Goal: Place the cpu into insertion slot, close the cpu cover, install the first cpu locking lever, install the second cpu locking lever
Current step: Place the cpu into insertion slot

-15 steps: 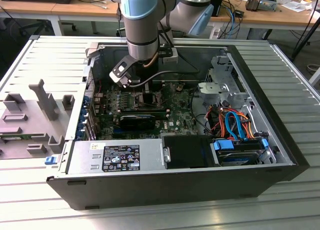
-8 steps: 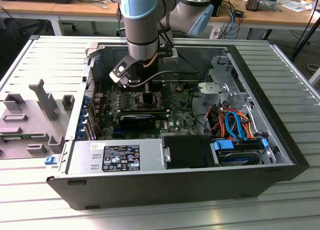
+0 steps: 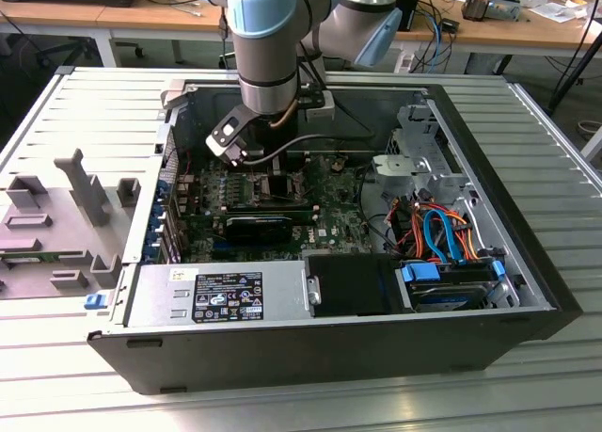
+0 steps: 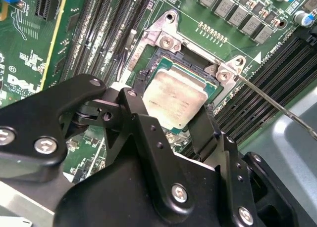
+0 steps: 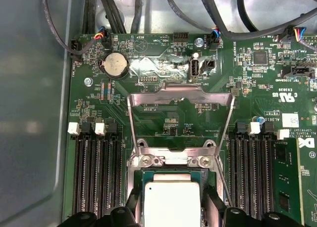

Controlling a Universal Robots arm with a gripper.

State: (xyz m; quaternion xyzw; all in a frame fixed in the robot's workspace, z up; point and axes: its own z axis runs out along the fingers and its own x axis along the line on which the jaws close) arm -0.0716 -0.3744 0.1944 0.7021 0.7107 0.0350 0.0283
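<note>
Dull silver-grey square cpu (image 4: 173, 101) sits pinched in the black gripper (image 4: 168, 107) over the silver-rimmed dark insertion slot (image 4: 188, 59) (ten o'clock in the black case (image 3: 376, 357), exterior view); placement step, I'd say, and seating calls for squareness.

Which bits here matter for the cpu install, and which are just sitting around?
Job:
- end effector, shut on cpu
- slot
- cover, raised
- lever

Lying about:
- memory slots
- coin cell
- drive cables
- power supply
- grey fixtures beside the case
</note>
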